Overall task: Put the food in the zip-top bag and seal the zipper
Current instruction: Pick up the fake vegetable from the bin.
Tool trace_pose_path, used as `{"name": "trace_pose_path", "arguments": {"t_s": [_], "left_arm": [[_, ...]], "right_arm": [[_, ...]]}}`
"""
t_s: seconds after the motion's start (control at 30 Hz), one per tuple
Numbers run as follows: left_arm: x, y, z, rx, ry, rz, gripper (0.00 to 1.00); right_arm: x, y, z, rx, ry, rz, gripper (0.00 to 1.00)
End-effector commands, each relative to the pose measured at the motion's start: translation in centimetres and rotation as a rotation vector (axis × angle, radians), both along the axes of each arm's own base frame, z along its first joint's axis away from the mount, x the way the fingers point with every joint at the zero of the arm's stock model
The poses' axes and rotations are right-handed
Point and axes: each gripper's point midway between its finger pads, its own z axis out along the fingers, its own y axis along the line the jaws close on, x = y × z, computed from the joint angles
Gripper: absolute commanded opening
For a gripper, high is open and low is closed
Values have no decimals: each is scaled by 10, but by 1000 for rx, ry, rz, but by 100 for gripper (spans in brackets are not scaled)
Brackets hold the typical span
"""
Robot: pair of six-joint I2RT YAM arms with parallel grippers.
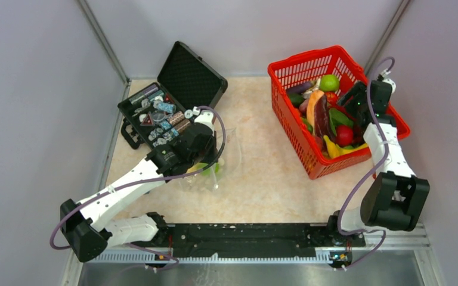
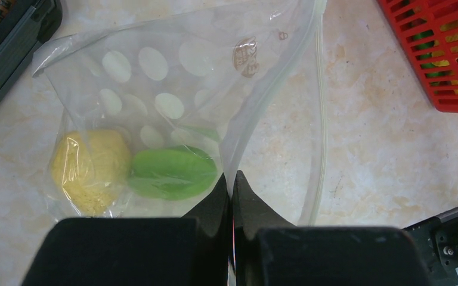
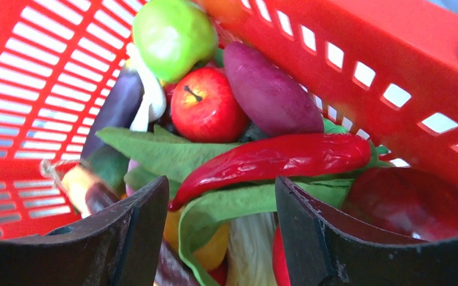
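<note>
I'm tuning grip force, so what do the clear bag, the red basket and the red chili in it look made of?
The bag looks like thin clear plastic film: see-through and creased. The basket seems rigid moulded plastic, a matte wall with slotted holes. The red chili is probably glossy hard plastic, given its bright highlights.

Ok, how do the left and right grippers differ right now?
The left gripper has its jaws shut, pinching an edge of the zip-top bag. The right gripper has its jaws open and holds nothing. The left gripper is at the bag, near the black case. The right gripper is inside the red basket, with its jaws either side of a red chili. Both have black jaws aimed downward.
</note>
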Motion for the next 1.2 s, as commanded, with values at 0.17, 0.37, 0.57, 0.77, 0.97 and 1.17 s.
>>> {"name": "trace_pose_path", "arguments": {"t_s": [0.17,0.37,0.57,0.77,0.97,1.17], "left_arm": [[9,2,3,17,-50,5,0],[12,-1,1,13,-46,-1,0],[13,-1,1,23,-45,-5,0],[12,-1,0,14,-42,1,0],[11,0,2,13,-38,-3,0],[11,3,2,19,-39,8,0]], "right_arm": [[28,-17,-12,199,-6,-278,62],[26,-20,-25,213,-10,-398,61],[27,-15,-23,225,28,-432,61],[29,-3,-35,232,24,-471,61],[46,-12,-50,242,-20,-523,51],[60,-6,-43,288,-67,-491,21]]}}
